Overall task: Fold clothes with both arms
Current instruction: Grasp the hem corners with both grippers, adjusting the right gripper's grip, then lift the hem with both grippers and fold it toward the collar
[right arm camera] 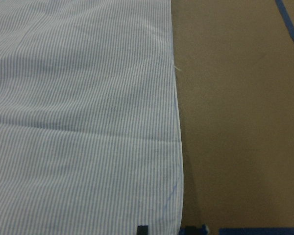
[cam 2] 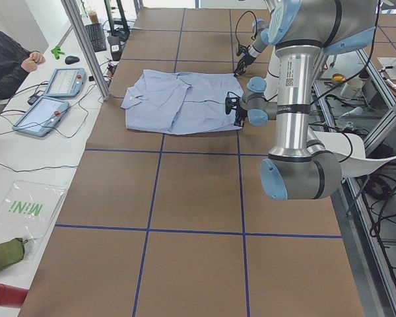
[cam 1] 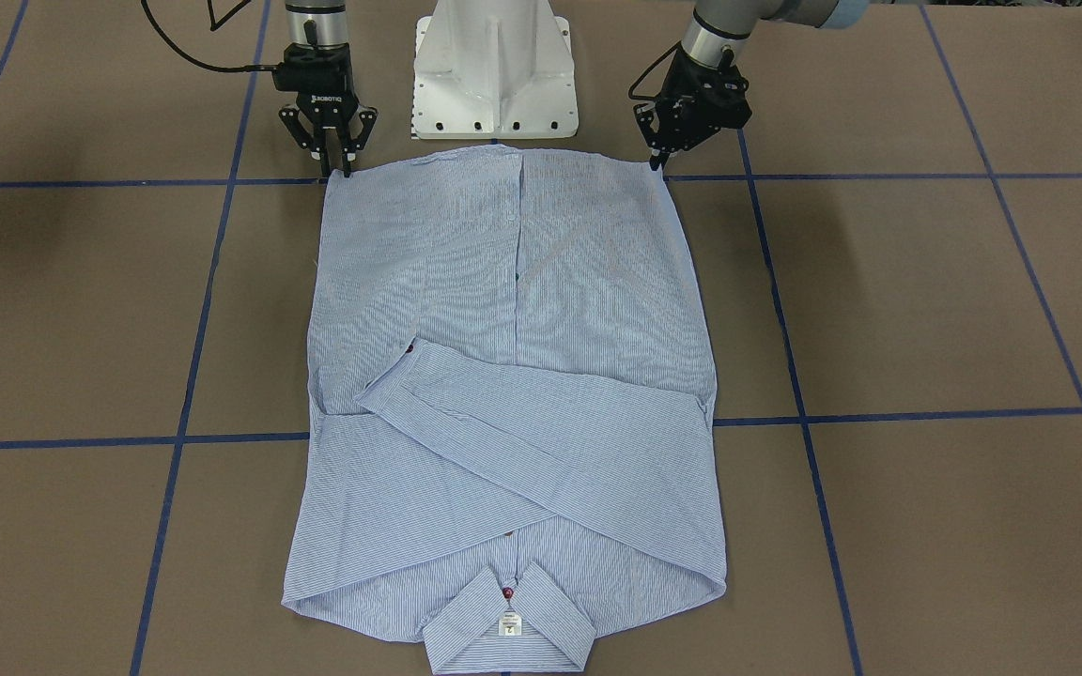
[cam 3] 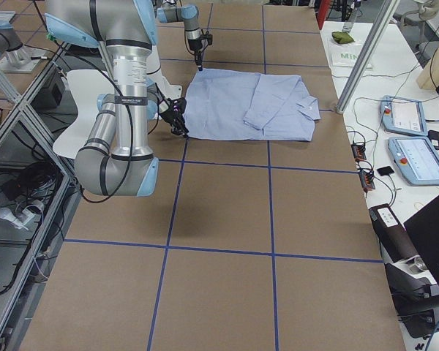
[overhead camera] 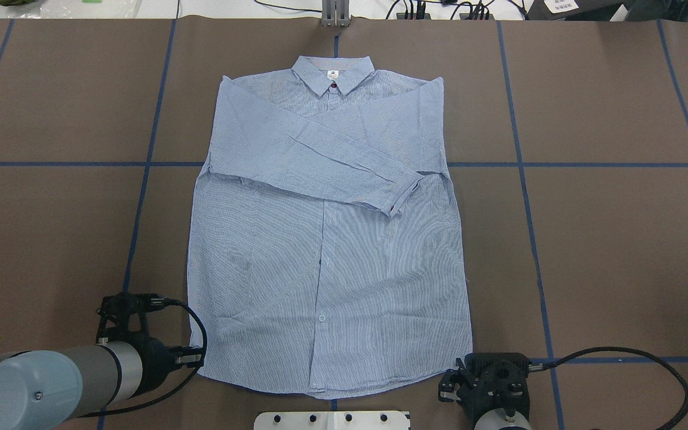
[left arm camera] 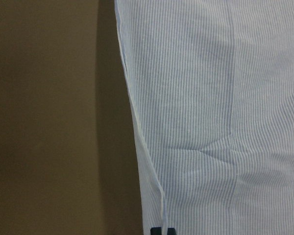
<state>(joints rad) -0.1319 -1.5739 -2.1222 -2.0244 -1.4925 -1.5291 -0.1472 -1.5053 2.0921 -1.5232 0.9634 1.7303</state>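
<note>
flanking shirt [cam 1: 513,376] hem, left tool [cam 1: 658,161], right tool [cam 1: 339,169]

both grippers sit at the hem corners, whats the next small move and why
Probably close the right gripper on its hem corner: in the wrist view its fingertips straddle the shirt edge with a gap, not yet pinching, and the sleeves are already folded in.

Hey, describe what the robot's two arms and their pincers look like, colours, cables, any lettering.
The left arm and right arm are silver tubes with grey joints and light blue round caps. Each ends in a black two-finger pincer fed by a looping black cable. The right pincer bears white ROBOTIQ lettering; the left pincer shows none legible.
</note>
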